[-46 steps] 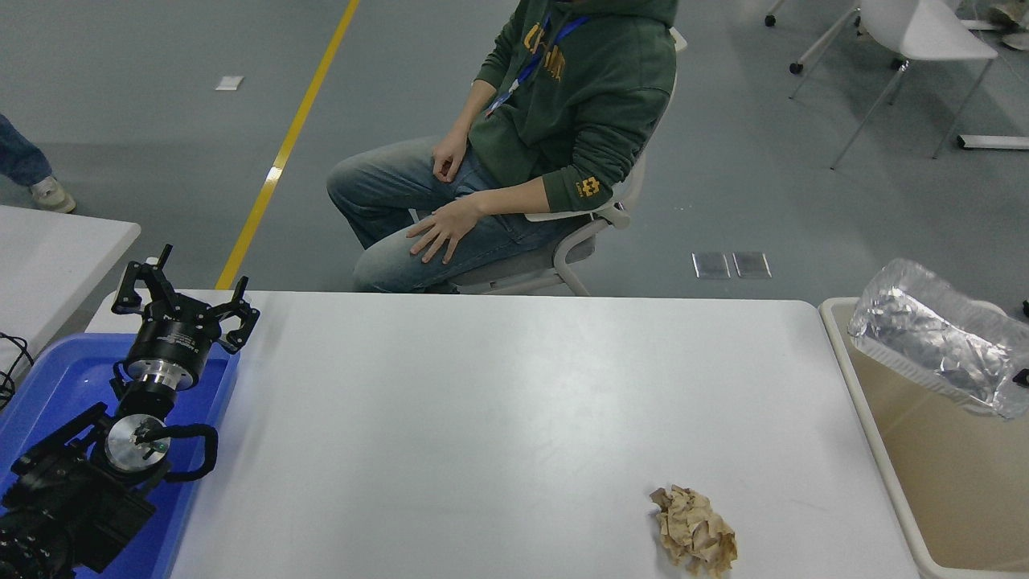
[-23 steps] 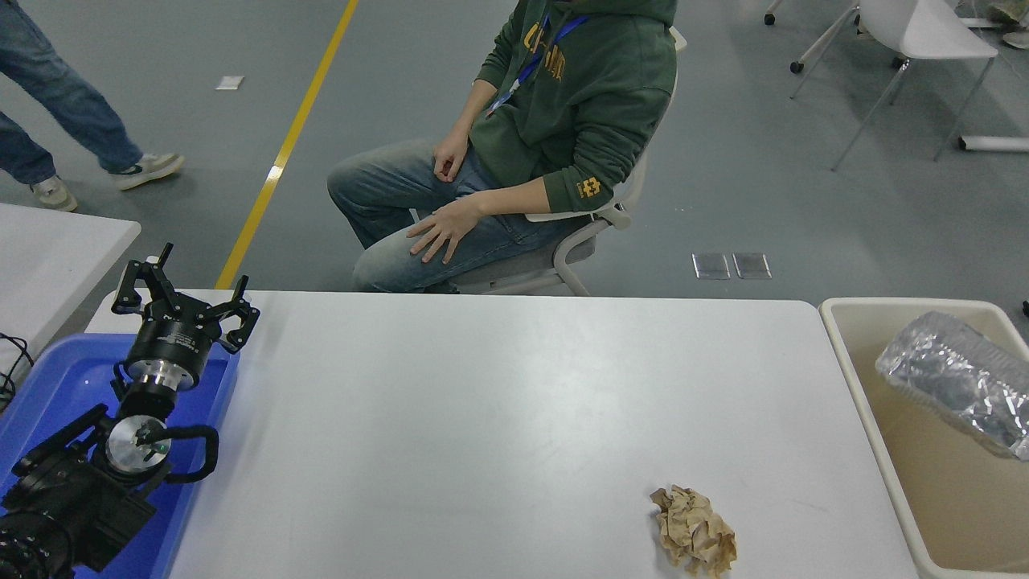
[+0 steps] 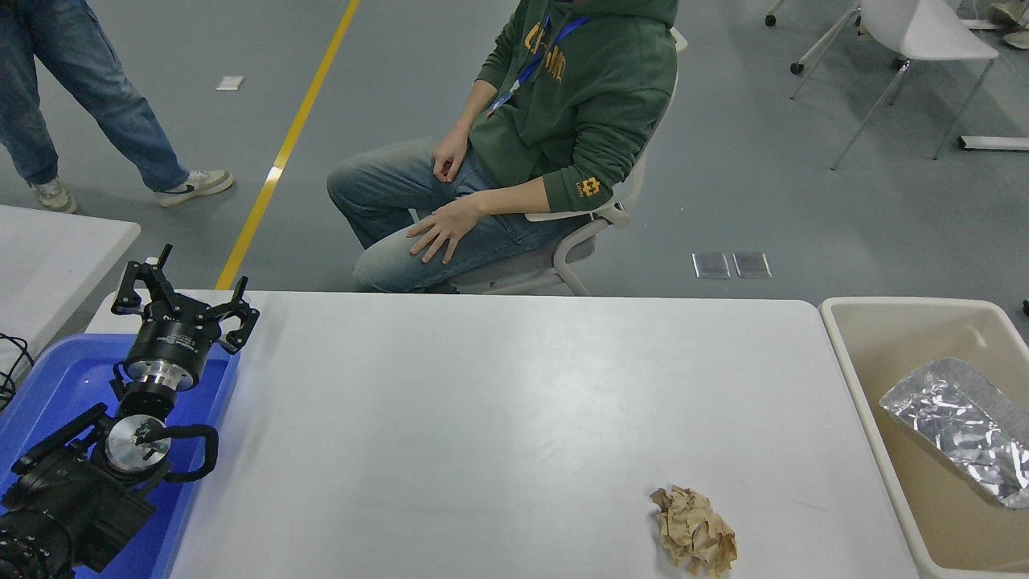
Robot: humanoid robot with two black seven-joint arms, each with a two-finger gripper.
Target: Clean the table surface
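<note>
The white table surface (image 3: 498, 418) fills the middle of the head view. A crumpled brown paper ball (image 3: 694, 531) lies on it near the front right. My left gripper (image 3: 183, 286) is parked at the lower left above the blue tray, its fingers spread open and holding nothing. A silver foil tray (image 3: 961, 429) is held inside the beige bin at the right. My right arm is out of view.
A beige bin (image 3: 876, 402) stands against the table's right end. A blue tray (image 3: 48, 386) sits at the left under my left arm. A person in a green hoodie (image 3: 579, 96) sits behind the far edge. Another person's legs (image 3: 88, 104) stand at the top left.
The foil tray is being lowered into the beige bin, still held by my right gripper. The person at the top left has walked further into view. My left arm has not moved.
</note>
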